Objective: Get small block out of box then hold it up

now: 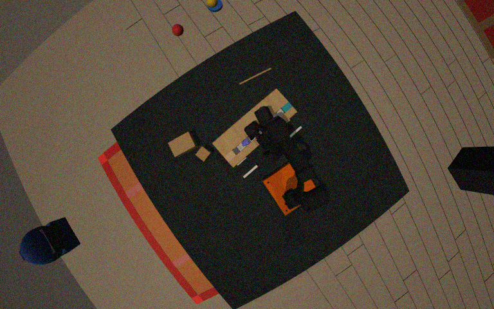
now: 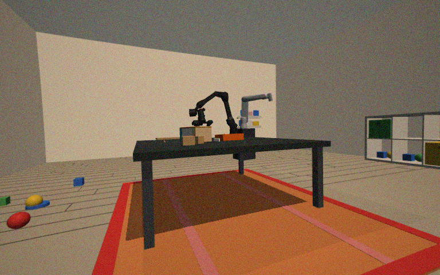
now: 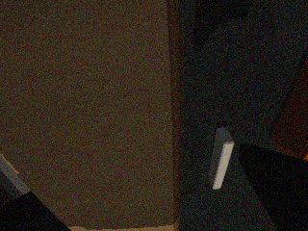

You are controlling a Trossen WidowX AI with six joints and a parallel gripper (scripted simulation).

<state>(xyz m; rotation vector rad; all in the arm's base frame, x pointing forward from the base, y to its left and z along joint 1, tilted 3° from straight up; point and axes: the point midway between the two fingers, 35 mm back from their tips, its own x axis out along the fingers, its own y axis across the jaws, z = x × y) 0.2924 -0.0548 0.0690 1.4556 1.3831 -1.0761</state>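
Note:
The wooden box (image 1: 267, 102) (image 2: 203, 133) (image 3: 96, 96) stands on the table (image 1: 204, 218). What looks like the small block (image 1: 245, 141), blue-purple, shows in the box's long slot, nearer its lower-left end in the top view. A grey patch (image 1: 237, 150) lies beside it; a teal patch (image 1: 286, 107) marks the other end. My gripper (image 1: 260, 141) (image 2: 202, 124) (image 3: 168, 161) is open and empty, low over the box. In the wrist view one finger is over the box and the other past its long edge. The block is not identifiable in the exterior view or the wrist view.
White bars (image 1: 250, 171) (image 1: 295, 131) lie along the box's near side; one bar (image 3: 222, 164) shows in the wrist view. Two wooden blocks (image 1: 182, 144) (image 1: 203, 153) stand off the lower-left end. A thin stick (image 1: 255, 76) lies behind. An orange slab (image 1: 276, 182) (image 2: 231, 137) is by the arm's base.

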